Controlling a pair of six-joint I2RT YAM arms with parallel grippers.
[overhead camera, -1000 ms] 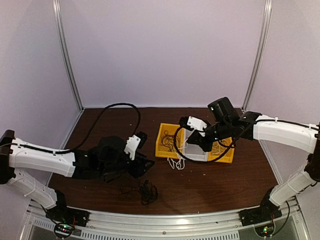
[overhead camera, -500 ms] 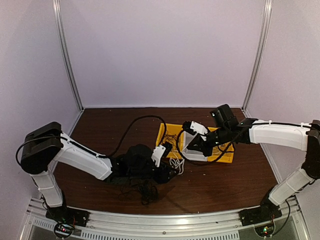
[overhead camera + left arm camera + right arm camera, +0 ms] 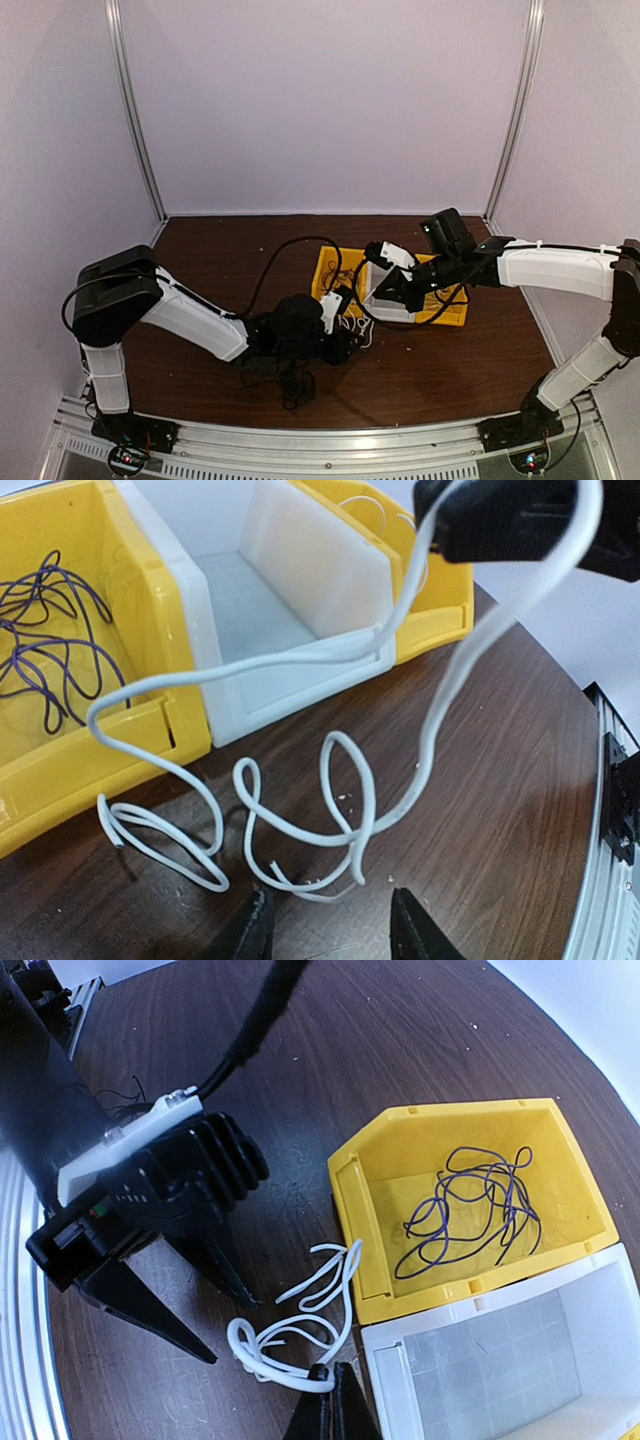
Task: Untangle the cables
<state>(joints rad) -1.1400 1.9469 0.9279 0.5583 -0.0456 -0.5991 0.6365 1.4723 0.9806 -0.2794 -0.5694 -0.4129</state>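
White plastic-sheathed cable [image 3: 345, 815] lies in loose, glossy loops on the dark wood-grain table [image 3: 500, 810] at the lower middle of the left wrist view, one strand rising to the upper right, where the right gripper [image 3: 330, 1400] is clenched on it; within the last second the left gripper [image 3: 332, 930] has moved a little to the right in the top view to just short of those loops, fingers spread and empty. That looks like a two-handed pull being set up; thin purple cable [image 3: 470, 1200] sits coiled in the hard yellow bin [image 3: 450, 1108] beside a translucent white bin [image 3: 500, 1360], and a fine black tangle [image 3: 290, 385] lies low in the top view.
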